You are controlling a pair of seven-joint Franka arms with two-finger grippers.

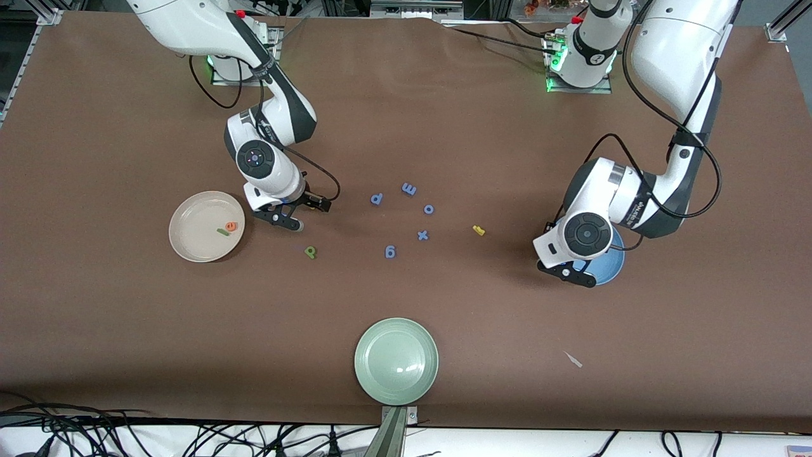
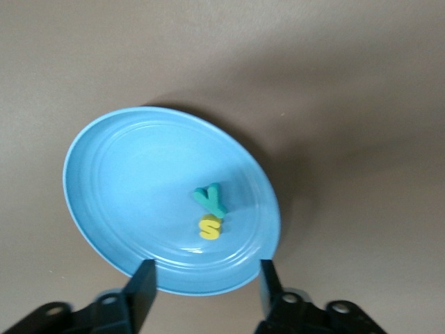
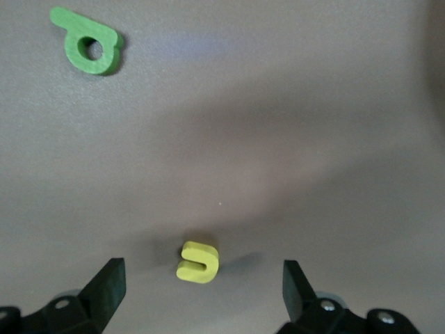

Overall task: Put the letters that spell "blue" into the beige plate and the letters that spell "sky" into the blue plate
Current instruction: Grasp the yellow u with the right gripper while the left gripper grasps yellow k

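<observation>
In the left wrist view the blue plate holds a teal y and a yellow s. My left gripper hangs open over that plate's rim, holding nothing. The yellow k lies on the table between the blue plate and the blue-purple letters. My right gripper is open low over the yellow u, which lies between its fingers, untouched. The green b lies a little way off. The beige plate holds the orange e and green l.
Several blue-purple letters are scattered mid-table. A pale green plate sits near the front camera's edge. A small white scrap lies toward the left arm's end.
</observation>
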